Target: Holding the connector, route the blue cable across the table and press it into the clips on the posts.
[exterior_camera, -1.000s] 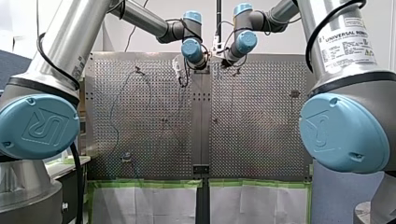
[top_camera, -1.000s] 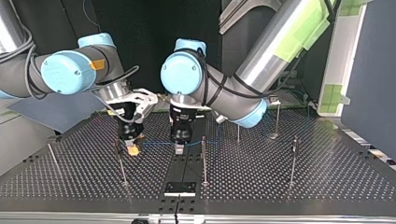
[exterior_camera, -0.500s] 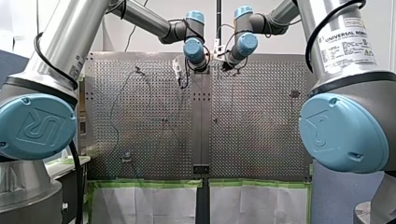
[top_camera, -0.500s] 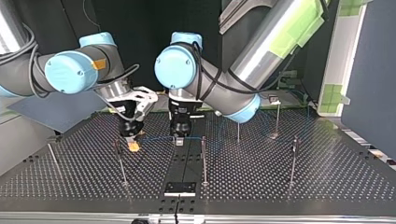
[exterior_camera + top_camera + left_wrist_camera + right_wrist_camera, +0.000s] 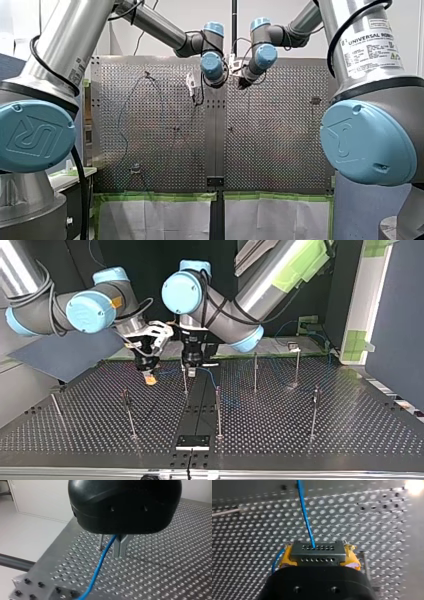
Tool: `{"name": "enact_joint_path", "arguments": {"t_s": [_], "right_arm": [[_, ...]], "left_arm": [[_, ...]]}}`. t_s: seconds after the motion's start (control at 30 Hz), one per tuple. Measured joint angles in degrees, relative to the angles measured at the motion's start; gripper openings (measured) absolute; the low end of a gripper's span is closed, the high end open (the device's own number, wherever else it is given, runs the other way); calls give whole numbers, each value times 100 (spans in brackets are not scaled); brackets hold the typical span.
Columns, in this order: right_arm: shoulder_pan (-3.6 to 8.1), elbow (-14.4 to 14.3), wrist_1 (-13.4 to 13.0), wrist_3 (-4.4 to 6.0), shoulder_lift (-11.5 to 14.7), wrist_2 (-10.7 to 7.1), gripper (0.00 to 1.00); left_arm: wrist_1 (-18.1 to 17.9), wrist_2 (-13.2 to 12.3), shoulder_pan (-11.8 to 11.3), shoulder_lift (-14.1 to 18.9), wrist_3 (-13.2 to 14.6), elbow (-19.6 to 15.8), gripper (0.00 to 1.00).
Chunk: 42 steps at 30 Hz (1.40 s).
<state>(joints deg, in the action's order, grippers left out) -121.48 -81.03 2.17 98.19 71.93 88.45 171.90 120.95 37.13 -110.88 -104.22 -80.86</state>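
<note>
In the right wrist view my right gripper [image 5: 319, 555] is shut on a dark connector [image 5: 317, 551] held between its yellow pads [image 5: 352, 560]. The blue cable [image 5: 305, 512] runs out of the connector ahead of it. In the left wrist view my left gripper [image 5: 120, 554] has its metal fingers [image 5: 120, 545] shut on the blue cable [image 5: 100, 565], which hangs down to the table. In the top view my right gripper [image 5: 149, 377] and my left gripper [image 5: 191, 370] hang side by side over the far middle of the table, with the cable [image 5: 212, 381] trailing toward the view's right.
Thin upright posts stand on the perforated table: one [image 5: 184, 380] next to my left gripper, others [image 5: 255, 371] [image 5: 218, 412] around the middle and sides. A black plate [image 5: 192, 441] lies at the near edge. A grey sheet [image 5: 65, 355] sits at the view's left.
Both arms have moved away from the top view's camera toward the table's far side, taking the connector and cable with them. Both grips are unchanged.
</note>
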Motion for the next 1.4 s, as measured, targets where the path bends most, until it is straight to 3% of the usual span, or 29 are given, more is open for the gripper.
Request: {"name": "enact_joint_path", "arguments": {"t_s": [0.23,0.6,0.87,1.23,1.4], "right_arm": [[19,-308,-13,-63,22,-2,0],[12,-708,-96,-191,145,59,0],[20,-1121,-397,-197,187,91,0],[63,-1663,-934,-242,168,144,0],[106,-1903,-1176,-247,115,132,0]], "left_arm": [[-389,-67,-70,-229,-100,-391,0],[-922,-261,-170,-260,-180,-924,0],[-1335,-446,-215,-279,-199,-1337,0],[-1892,-973,-295,-628,-304,-1879,0],[-2077,-1158,-323,-648,-337,-1923,0]]}}
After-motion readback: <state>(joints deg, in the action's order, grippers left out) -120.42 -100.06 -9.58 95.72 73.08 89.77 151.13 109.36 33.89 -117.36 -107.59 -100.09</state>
